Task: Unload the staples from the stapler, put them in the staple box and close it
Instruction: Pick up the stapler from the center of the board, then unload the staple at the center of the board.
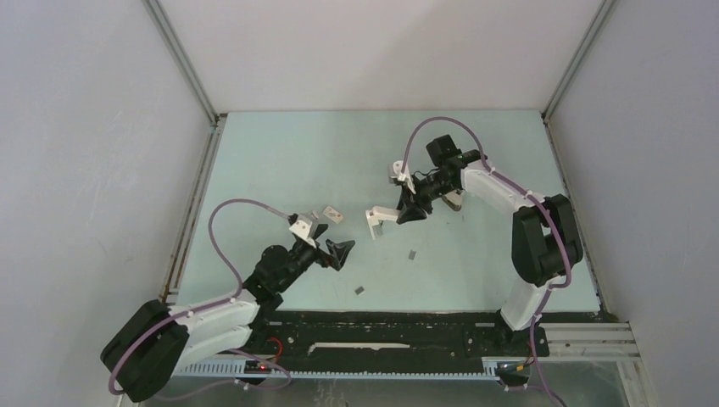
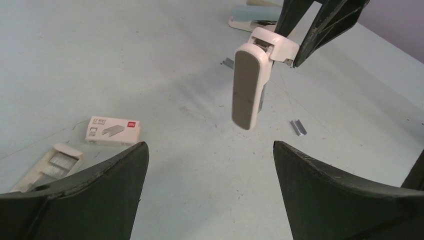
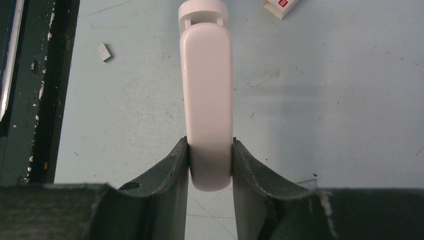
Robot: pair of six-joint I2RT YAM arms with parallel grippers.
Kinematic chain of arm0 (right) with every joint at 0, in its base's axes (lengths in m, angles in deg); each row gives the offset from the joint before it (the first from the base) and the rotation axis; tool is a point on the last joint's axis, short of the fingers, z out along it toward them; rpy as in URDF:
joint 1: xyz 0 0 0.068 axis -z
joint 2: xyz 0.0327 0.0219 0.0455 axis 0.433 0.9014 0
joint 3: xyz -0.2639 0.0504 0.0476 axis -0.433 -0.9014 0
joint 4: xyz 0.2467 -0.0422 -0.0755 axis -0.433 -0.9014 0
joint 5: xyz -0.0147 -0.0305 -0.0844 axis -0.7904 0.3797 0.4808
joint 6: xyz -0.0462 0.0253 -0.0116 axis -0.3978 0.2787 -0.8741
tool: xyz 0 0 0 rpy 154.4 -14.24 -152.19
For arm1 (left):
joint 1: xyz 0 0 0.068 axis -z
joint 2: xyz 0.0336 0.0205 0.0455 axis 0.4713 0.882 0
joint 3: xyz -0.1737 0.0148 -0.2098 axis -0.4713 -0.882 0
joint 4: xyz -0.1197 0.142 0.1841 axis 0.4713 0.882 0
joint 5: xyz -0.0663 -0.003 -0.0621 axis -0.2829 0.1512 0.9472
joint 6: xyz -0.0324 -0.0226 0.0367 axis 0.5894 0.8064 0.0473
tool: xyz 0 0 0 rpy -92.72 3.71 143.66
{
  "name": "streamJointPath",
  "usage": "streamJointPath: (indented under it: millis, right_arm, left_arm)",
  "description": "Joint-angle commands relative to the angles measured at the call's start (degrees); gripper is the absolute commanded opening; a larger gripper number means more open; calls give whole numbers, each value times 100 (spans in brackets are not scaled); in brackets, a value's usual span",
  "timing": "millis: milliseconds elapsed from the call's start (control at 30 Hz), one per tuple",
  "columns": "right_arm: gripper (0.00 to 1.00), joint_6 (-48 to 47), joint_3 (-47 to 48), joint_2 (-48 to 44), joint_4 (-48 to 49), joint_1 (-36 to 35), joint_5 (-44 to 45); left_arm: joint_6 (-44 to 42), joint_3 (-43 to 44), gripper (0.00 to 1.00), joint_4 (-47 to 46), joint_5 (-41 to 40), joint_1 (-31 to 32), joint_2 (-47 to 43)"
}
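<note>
Beyond the right hand [image 3: 210, 144], as the left wrist view frames it, we locate an object other than the stapler [image 2: 252, 15]. It is a light-blue body on a white base, lying on the table [image 1: 280, 153] and cut off by the top edge of that view. Its long axis appears to run across that view, but too little shows for us to confirm this.

The right hand is closed on a slim white part [image 3: 206, 90] with a grey-brown face, held clear of the table. This is the stapler, opened. The left hand [image 1: 337, 253] is wide open, holds nothing, and faces the right hand from well apart. Loose staples [image 2: 298, 127] lie on the table near the held part.

The right arm already has the stapler, so its hand is occupied. The left arm would have to reach to the held part, away from its base and to its right.
</note>
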Motion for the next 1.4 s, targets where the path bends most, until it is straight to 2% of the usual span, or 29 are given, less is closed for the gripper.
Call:
streamJointPath:
  millis: [0, 433, 700, 900, 1200, 1367]
  right_arm:
    - [0, 179, 5, -362, 6, 59, -409]
    - [0, -61, 2, -361, -193, 130, -574]
    - [0, -166, 3, -389, -279, 165, -680]
    - [0, -213, 59, -391, -392, 162, -775]
    - [0, -280, 60, -454, -468, 128, -895]
    - [0, -243, 60, -469, -442, 93, -878]
  left_arm:
    - [80, 433, 100, -621, 575, -88, 418]
    - [464, 526, 100, -1595, 1990, -325, 1440]
    - [550, 633, 100, -2145, 2266, -433, 2154]
    - [448, 849, 100, -3072, 2686, -435, 3084]
    - [323, 1597, 85, -3304, 3036, -472, 4086]
    - [418, 1815, 72, -3282, 3280, -556, 4403]
